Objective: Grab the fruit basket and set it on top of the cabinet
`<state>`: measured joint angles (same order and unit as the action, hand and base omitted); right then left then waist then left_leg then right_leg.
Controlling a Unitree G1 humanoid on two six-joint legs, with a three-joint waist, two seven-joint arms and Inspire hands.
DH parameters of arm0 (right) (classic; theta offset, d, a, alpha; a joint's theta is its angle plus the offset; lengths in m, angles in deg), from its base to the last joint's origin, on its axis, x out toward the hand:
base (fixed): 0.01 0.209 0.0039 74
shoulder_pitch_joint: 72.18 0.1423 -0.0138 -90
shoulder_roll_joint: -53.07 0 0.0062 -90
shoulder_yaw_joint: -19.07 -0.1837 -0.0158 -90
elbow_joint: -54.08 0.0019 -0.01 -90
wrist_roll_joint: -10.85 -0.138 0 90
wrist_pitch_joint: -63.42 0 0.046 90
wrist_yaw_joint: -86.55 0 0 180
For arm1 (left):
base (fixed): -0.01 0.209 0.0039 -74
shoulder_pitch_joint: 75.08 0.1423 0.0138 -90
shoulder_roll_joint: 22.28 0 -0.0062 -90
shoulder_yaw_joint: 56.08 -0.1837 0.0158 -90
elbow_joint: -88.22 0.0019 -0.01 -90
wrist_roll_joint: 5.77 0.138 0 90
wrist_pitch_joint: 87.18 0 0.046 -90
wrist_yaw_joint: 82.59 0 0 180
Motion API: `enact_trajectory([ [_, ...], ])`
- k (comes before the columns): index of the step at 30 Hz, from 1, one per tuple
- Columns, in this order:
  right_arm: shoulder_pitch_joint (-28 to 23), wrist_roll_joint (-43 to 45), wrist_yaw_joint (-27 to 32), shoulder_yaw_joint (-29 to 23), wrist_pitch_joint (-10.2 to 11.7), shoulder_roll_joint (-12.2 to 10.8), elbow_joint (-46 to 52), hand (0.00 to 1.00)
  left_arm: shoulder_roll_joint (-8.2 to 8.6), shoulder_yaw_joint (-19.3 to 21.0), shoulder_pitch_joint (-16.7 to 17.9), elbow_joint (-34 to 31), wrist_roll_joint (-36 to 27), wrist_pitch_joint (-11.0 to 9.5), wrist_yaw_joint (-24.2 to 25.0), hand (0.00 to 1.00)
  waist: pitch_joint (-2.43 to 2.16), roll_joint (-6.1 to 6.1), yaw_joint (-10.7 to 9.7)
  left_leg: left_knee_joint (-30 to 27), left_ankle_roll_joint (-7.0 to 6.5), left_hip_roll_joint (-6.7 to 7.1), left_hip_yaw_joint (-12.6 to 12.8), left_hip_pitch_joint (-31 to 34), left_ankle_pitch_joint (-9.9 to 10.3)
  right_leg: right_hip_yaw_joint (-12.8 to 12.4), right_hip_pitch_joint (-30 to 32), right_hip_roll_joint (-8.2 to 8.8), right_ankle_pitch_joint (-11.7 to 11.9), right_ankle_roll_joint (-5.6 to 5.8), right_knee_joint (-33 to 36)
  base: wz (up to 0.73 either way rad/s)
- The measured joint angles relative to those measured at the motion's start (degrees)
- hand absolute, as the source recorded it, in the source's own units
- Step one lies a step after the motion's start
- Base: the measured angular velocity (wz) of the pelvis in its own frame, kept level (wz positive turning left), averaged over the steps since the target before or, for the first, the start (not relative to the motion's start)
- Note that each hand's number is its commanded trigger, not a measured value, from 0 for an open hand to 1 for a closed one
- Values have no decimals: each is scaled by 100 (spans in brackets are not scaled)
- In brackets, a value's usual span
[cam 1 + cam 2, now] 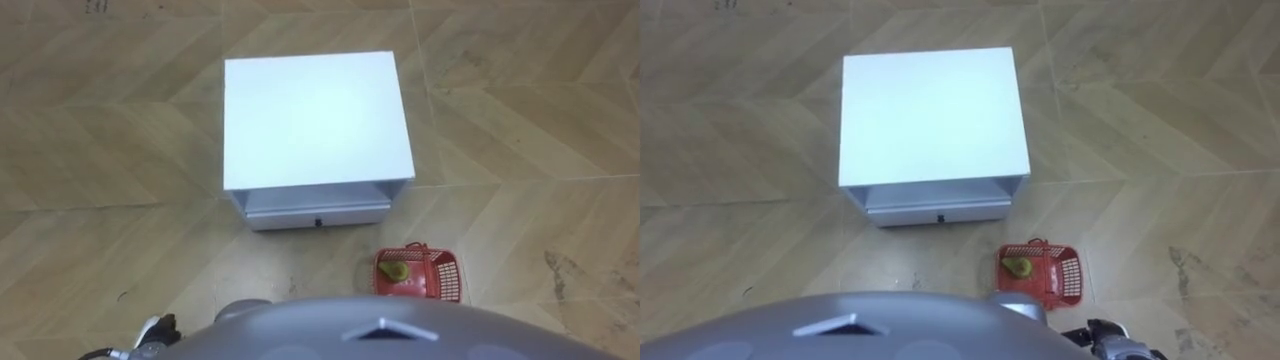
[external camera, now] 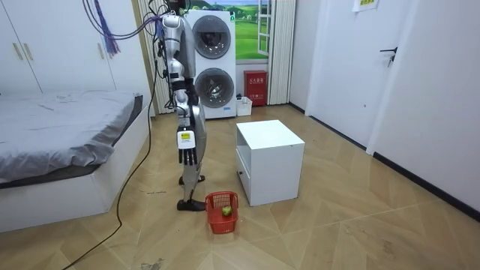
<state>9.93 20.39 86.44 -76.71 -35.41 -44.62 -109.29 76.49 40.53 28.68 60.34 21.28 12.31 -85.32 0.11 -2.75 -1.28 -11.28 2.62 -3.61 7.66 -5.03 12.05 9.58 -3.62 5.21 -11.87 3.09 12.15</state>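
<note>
One edge of the left hand (image 1: 152, 330) shows at the lower left of the eye view, low beside the robot's chest. Its fingers are cut off there, so I cannot tell whether they are straight or curled. Ahead of that hand and to its right, a white bedside cabinet (image 1: 315, 120) stands on the herringbone wood floor (image 1: 520, 150). Its single drawer (image 1: 318, 212) sits low in the front that faces the robot. Further right, closer to the robot than the cabinet and apart from it, the red fruit basket (image 1: 442, 278) stands upright on the floor. A green fruit (image 1: 398, 270) lies in its left end.

In the room view a bed (image 2: 60, 120) lies at the left, behind the robot, and stacked washing machines (image 2: 210, 64) stand against the far wall. The robot stands upright, facing the cabinet. Its right hand (image 2: 188, 152) hangs at its side about thigh height, fingers loose and pointing down, holding nothing. The basket is on the floor well below this hand and a little forward of it, just ahead of the feet and near the cabinet's front corner.
</note>
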Motion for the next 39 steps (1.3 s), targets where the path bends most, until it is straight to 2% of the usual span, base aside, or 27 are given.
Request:
enact_trajectory([
  [3,22,-29,6,3,5,40,34,0,-13,42,-105,112,-4,-33,78,0,12,-7,71,-529,-125,42,78,252,233,-52,235,121,-125,42,442,-13],
  [5,165,16,34,2,16,65,54,0,-15,259,-305,344,6,-99,185,0,10,5,157,-1156,-349,50,201,691,431,-190,495,202,-118,89,707,-25],
  [6,234,18,33,2,22,63,53,0,-28,339,-344,399,6,-132,212,0,15,8,155,-1257,-397,61,206,807,467,-218,587,222,-102,110,757,-9],
  [7,326,22,24,-12,30,66,72,0,-39,505,-422,458,6,-192,256,0,8,16,141,-1365,-454,103,213,1025,503,-289,732,261,-48,192,765,5],
  [8,415,24,16,-14,23,85,129,0,-49,636,-448,472,4,-295,317,0,-59,134,152,-1446,-534,46,283,1258,558,-286,919,285,-15,267,858,19],
  [9,441,8,22,-42,9,89,207,0,-68,685,-504,479,3,-350,340,0,-14,148,127,-1579,-588,9,359,1403,638,-214,1112,347,-106,188,1266,84],
  [10,420,-70,62,-148,23,88,249,0,-167,664,-634,491,0,-406,345,0,42,96,17,-1964,-697,51,480,1684,762,10,1396,590,-406,89,2647,135],
  [11,422,-230,82,-167,0,89,216,0,-283,651,-699,473,-17,-478,342,0,26,-55,103,-2222,-742,154,564,1852,927,-76,1570,728,-481,28,3983,136],
  [12,445,-319,98,-161,7,90,216,0,-338,648,-728,467,-55,-483,340,0,26,-137,207,-2397,-787,170,665,1955,999,-184,1633,743,-478,27,4588,74],
  [13,607,-501,178,-156,17,119,216,0,-403,637,-811,423,-63,-460,326,0,34,-235,435,-2774,-850,173,811,2190,1174,-295,1703,688,-426,18,5560,12],
  [14,891,-614,264,-112,88,157,207,0,-437,646,-831,429,-59,-429,301,0,23,-280,611,-3171,-925,152,913,2526,1321,-305,1715,645,-345,9,6143,-6],
  [15,1065,-659,287,-96,156,171,198,0,-447,646,-846,437,-64,-415,282,0,13,-298,656,-3408,-961,140,952,2758,1383,-296,1706,642,-316,8,6310,-3],
  [16,1400,-725,316,43,246,175,189,0,-483,637,-954,492,-68,-360,224,0,-2,-306,645,-3921,-1040,114,953,3259,1523,-201,1613,664,-316,17,6424,17],
  [17,1722,-797,298,165,407,177,182,0,-532,554,-1173,574,-64,-334,144,0,-11,-355,635,-4470,-1109,104,945,3819,1644,-127,1488,725,-375,96,6394,29],
  [18,1848,-872,288,235,477,171,179,0,-554,526,-1301,637,-71,-333,93,0,-3,-364,633,-4767,-1139,107,943,4078,1701,-116,1427,762,-417,149,6336,28],
  [19,2024,-994,247,371,598,162,167,0,-588,412,-1550,778,-198,-335,-11,0,5,-377,652,-5384,-1206,109,940,4579,1865,-127,1291,899,-577,228,6324,14],
  [20,2142,-1061,206,554,674,157,144,0,-601,311,-1727,920,-284,-355,-126,0,33,-386,650,-6048,-1255,113,920,5048,2026,-183,1241,1086,-1122,314,6499,8],
  [21,2155,-1087,179,619,708,150,119,0,-597,268,-1822,988,-306,-364,-180,0,60,-374,639,-6375,-1258,119,879,5243,2107,-172,1258,1122,-1536,351,6741,4],
  [22,2126,-1125,127,689,771,130,-24,0,-597,201,-1989,1075,-433,-416,-232,0,119,-399,619,-6957,-1230,203,740,5573,2213,-254,1338,1180,-2082,225,7313,0],
  [23,2084,-1188,78,694,746,127,-108,0,-605,100,-2051,1098,-610,-485,-261,0,146,-454,627,-7410,-1155,294,585,5890,2327,-432,1581,1189,-2332,90,7950,-7],
  [25,1888,-1442,78,755,696,187,-170,0,-608,-250,-2056,1106,-905,-531,-335,0,156,-435,576,-7941,-1111,361,460,6361,2403,-538,1956,1182,-2437,84,8804,5],
  [29,1589,-1833,181,855,625,369,-266,0,-586,-704,-2073,1361,-1086,-700,-350,0,185,-480,320,-8865,-1158,315,443,7199,2487,-696,2513,1174,-2626,71,10216,16],
  [31,1574,-2002,274,866,625,374,-343,0,-581,-811,-2024,1475,-1195,-732,-361,0,188,-488,266,-9083,-1099,319,465,7279,2564,-781,2544,1176,-2632,78,10558,6],
  [33,1504,-2136,317,889,628,369,-334,0,-579,-840,-1992,1555,-1357,-788,-413,0,196,-507,155,-9213,-1101,365,483,7273,2587,-766,2444,1220,-2637,68,10745,14],
  [35,1443,-2299,484,872,630,359,-223,0,-571,-859,-1883,1549,-1517,-951,-549,0,165,-557,78,-9268,-1072,413,493,7247,2585,-769,2375,1261,-2644,56,10855,12],
  [37,1446,-2314,642,871,645,355,-156,0,-568,-918,-1822,1549,-1557,-995,-640,0,131,-593,-24,-9290,-1035,436,493,7223,2578,-768,2322,1260,-2663,22,10881,7],
  [39,1448,-2262,821,865,662,355,-21,0,-557,-977,-1794,1548,-1568,-1007,-712,0,127,-641,-76,-9362,-970,447,475,7198,2612,-791,2250,1261,-2740,-20,10936,-6],
])
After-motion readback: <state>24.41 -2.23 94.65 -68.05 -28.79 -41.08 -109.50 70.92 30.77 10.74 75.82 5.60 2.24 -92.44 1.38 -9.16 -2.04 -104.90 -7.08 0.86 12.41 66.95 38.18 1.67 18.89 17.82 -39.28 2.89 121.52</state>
